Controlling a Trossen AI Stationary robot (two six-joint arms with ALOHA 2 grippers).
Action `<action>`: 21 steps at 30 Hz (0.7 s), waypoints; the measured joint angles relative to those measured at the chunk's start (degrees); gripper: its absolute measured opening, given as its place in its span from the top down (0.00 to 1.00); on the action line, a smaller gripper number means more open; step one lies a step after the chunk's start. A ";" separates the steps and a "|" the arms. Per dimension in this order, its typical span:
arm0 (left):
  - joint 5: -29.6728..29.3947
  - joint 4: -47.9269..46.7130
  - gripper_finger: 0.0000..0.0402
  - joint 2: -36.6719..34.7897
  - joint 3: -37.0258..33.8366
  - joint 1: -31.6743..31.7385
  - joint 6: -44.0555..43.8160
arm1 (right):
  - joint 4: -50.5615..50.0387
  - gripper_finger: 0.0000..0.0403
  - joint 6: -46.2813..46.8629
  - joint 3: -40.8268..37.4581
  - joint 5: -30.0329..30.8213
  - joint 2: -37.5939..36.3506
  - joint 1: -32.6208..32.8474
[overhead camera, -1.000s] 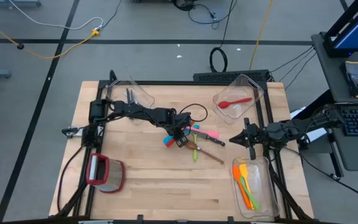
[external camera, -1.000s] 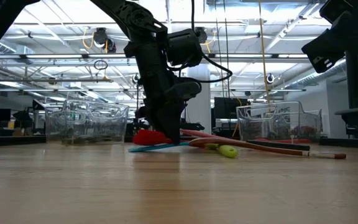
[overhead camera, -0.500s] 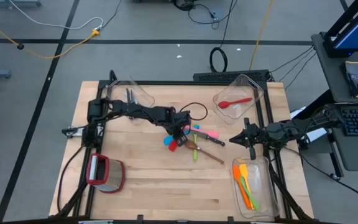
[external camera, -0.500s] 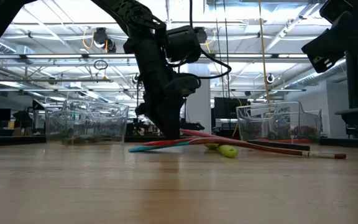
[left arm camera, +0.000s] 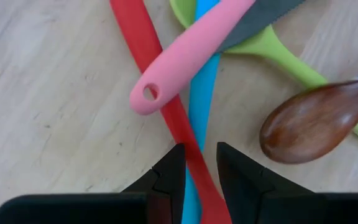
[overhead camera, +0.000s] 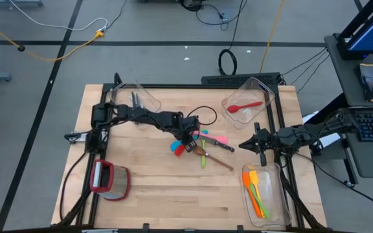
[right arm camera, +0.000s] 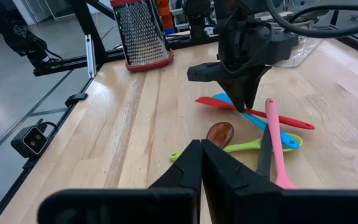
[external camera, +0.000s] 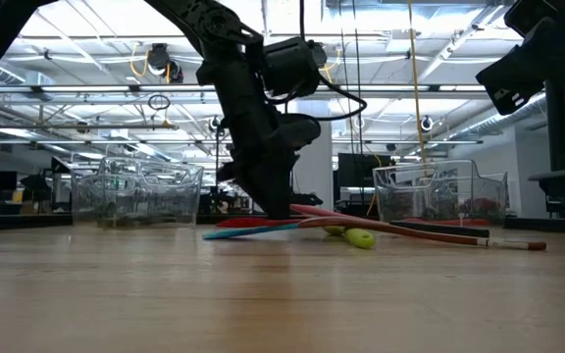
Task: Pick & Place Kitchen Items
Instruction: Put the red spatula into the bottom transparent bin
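Note:
A pile of utensils lies mid-table: a red spatula point(left arm camera: 143, 43), a blue one point(left arm camera: 204, 93), a pink one point(left arm camera: 194, 53), a green spoon point(left arm camera: 281, 56) and a wooden spoon point(left arm camera: 309, 121). The pink handle lies across the red and blue ones. My left gripper point(overhead camera: 188, 142) stands down on this pile, its fingers nearly shut around the red and blue handles. My right gripper point(overhead camera: 241, 146) is shut and empty, hovering to the right of the pile. My left gripper point(left arm camera: 199, 163) has the red spatula's handle point(left arm camera: 194, 158) between its two fingers, in its middle stretch. The blue handle point(left arm camera: 197, 134) lies between them too. The fingers come from above, pointing down, across the handles. Both utensils rest on the table.
A clear bin with knives point(overhead camera: 138, 98) stands far left, a bin with a red spoon point(overhead camera: 248, 103) far right, and a bin with orange, yellow and green utensils point(overhead camera: 261, 194) near right. A red-rimmed grater point(overhead camera: 109, 180) stands near left. Bare wood lies in front.
My left gripper has risen slightly and shifted a little toward the far edge. The red spatula's head, which stood tipped up beside the gripper a second ago, now lies nearly flat on the table.

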 joint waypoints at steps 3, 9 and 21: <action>-1.68 -0.03 0.77 0.00 0.00 -0.45 0.10 | 0.00 1.00 -0.02 0.00 0.01 0.00 -0.02; -3.20 0.00 0.77 0.20 0.00 -1.56 1.25 | 0.00 1.00 -0.02 0.00 0.01 0.00 0.00; -5.01 -0.17 0.77 0.90 -0.04 -1.79 1.81 | 0.00 1.00 -0.01 0.00 0.01 0.01 -0.02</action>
